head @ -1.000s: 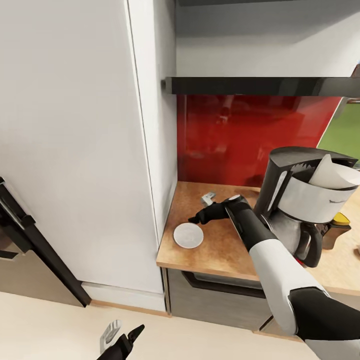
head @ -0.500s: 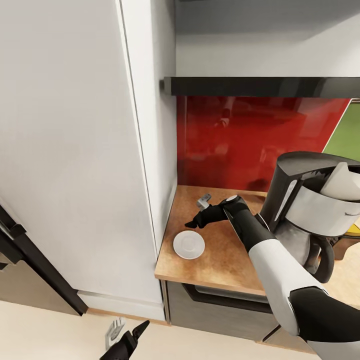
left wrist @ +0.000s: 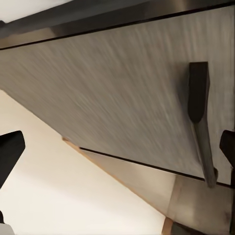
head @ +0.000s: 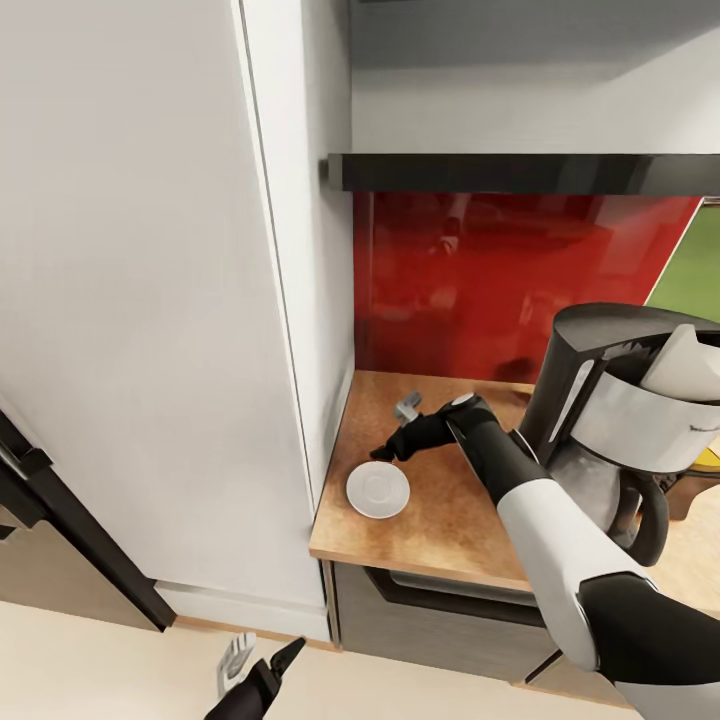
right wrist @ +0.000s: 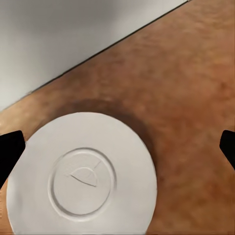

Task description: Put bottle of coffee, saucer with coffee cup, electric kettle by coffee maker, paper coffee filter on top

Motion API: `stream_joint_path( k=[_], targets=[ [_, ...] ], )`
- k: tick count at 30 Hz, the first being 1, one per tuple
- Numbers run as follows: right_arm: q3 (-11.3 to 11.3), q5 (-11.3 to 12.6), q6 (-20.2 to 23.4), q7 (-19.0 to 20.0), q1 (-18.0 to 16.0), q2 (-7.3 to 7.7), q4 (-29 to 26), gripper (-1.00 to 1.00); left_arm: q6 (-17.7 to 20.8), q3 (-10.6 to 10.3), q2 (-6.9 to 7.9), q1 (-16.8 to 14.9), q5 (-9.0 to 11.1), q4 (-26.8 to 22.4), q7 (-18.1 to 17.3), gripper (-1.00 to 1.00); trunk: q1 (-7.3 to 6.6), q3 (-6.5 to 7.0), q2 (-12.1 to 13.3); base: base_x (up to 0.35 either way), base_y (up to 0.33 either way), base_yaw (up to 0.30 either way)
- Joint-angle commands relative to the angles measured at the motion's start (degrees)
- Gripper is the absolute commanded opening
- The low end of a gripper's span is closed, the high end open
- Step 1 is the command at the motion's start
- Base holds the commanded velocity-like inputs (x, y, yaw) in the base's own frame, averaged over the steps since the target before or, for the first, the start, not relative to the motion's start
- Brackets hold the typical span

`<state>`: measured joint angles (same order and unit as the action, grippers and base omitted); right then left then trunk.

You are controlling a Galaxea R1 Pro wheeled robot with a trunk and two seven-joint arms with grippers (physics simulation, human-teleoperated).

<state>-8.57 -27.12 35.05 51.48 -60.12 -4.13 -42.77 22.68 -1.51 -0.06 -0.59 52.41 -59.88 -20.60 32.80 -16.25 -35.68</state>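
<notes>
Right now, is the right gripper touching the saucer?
Apart. In the right wrist view the open fingertips flank the saucer with bare countertop between; the gripper hovers above it.

Wooden tabletop (head: 440, 520) runs right from the tall white cabinet, red backsplash at its far edge. White saucer (head: 377, 489) lies flat near the tabletop's left front corner. Coffee maker (head: 610, 420) stands on it to the right, well apart from the saucer.
</notes>
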Motion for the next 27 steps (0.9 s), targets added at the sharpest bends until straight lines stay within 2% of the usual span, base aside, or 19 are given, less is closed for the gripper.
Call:
stream_joint_path(
  k=[1,8,15,27],
  targets=[
    [0.07,-0.45,0.19,0.39,-0.05,-0.02,0.28,1.0,0.44,0.04,-0.01,-0.03,0.5,-0.04,-0.3,1.0,0.02,-0.09,-0.08,0.0,0.0,0.0],
    [0.37,-0.24,0.19,0.47,-0.07,0.0,2.47,1.0,0.51,0.14,0.05,-0.03,0.49,0.02,-2.34,1.0,0.02,-0.09,-0.08,0.0,0.0,0.0],
    [0.25,-0.22,1.98,0.53,-0.09,-0.01,2.69,1.0,0.53,0.16,-0.02,-0.1,0.52,-0.02,-2.59,1.0,0.02,-0.09,-0.08,0.0,0.0,0.0],
    [0.2,-0.22,2.39,0.63,-0.08,0.22,2.84,1.0,0.59,0.19,-0.06,-0.11,0.59,-0.04,-2.65,1.0,0.02,-0.09,-0.08,0.001,0.0,0.0]
  ],
)
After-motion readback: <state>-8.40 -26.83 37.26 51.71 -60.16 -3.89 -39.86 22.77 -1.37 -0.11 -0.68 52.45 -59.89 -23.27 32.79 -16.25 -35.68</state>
